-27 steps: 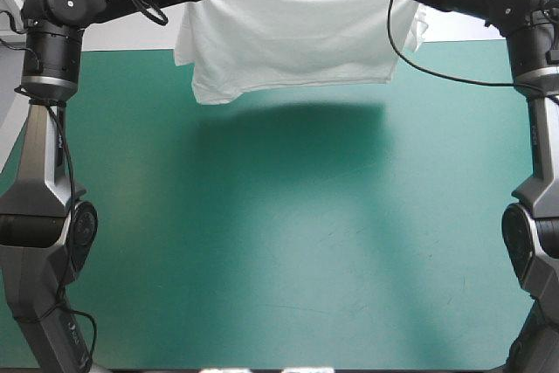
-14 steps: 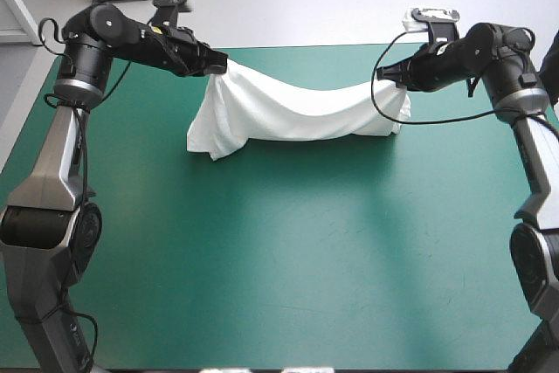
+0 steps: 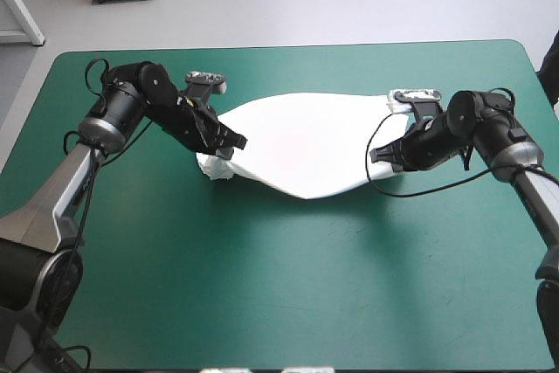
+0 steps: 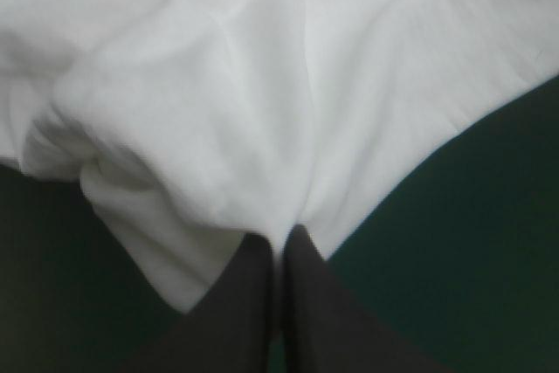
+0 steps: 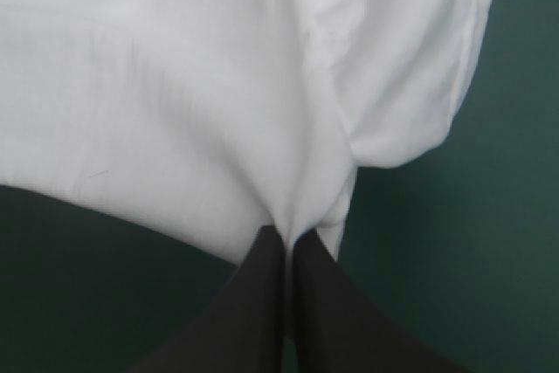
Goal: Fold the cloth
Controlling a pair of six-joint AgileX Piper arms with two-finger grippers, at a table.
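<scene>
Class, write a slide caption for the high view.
Left gripper and right gripper hold the white T-shirt stretched over the teal-green table.

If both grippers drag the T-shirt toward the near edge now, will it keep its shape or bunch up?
Likely floppy: the T-shirt curves slackly between the left gripper and the right gripper, with creases fanning from each pinch. Probably thin and light, since it gathers into a narrow fold in each grip. Dragging may bunch it: cloth lies crumpled beside the left gripper.

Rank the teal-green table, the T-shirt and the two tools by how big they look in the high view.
Largest: teal-green table
Next: T-shirt
Smallest: left tool and right tool, which look about alike, so unranked.
</scene>
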